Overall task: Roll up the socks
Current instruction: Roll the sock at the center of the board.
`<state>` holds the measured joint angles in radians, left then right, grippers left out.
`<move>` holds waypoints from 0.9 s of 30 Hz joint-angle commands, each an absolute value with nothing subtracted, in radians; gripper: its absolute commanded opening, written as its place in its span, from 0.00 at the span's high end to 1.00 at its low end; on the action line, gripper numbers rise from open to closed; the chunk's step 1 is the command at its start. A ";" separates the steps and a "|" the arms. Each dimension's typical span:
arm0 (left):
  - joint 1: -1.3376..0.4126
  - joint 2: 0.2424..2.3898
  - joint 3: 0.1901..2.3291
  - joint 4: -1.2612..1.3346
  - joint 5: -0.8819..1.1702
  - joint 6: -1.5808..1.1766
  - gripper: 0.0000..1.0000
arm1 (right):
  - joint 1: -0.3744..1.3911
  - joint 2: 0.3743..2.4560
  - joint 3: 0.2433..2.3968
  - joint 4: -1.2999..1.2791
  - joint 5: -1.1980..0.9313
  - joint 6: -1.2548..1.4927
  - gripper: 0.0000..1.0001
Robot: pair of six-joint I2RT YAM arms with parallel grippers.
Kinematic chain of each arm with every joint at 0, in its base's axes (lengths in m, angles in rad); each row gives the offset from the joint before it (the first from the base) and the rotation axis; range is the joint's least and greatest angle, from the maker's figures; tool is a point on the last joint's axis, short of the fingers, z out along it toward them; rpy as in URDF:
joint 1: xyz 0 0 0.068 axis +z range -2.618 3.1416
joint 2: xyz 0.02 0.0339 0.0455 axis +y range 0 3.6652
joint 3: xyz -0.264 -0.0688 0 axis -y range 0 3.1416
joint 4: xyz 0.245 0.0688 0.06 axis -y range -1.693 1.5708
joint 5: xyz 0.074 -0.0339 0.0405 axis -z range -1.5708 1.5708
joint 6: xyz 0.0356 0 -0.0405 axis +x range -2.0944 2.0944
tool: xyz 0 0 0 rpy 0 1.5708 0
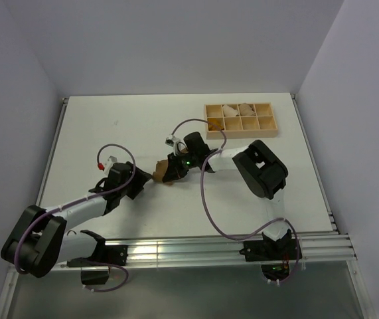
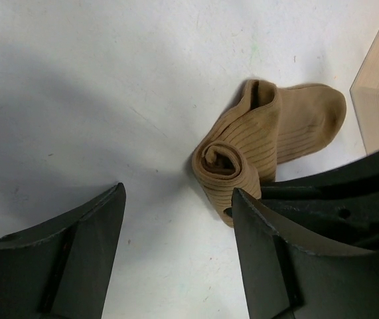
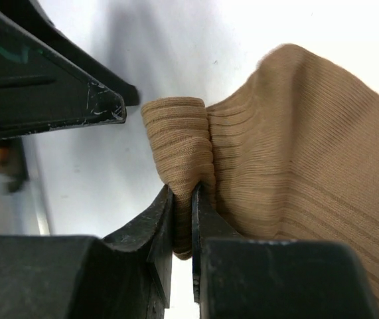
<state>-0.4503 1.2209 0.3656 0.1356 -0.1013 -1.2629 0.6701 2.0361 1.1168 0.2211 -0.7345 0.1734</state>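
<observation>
The tan sock (image 2: pixel 269 133) lies on the surface (image 2: pixel 109 80), roughly half rolled; we judge the toe end is left to wind. Our right claw (image 3: pixel 182 196) pinches the roll, and our left claw (image 2: pixel 177 193) stands wide and empty.

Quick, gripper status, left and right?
Left gripper: open, holding nothing.
Right gripper: closed on the tan sock, at its rolled end.
</observation>
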 commanded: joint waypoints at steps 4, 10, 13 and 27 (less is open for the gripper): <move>-0.446 1.200 0.333 0.198 -0.071 -1.223 0.32 | 0.643 2.128 1.109 0.238 -0.920 0.472 1.00; -0.446 1.221 0.302 0.259 -0.058 -1.229 0.35 | 0.641 2.158 1.108 0.313 -0.948 0.641 1.00; -0.446 1.249 0.301 0.300 -0.046 -1.233 0.36 | 0.641 2.168 1.108 0.348 -0.956 0.701 1.00; -0.466 1.403 0.295 0.400 -0.014 -1.258 0.44 | 0.641 2.194 1.104 0.391 -0.948 0.776 1.00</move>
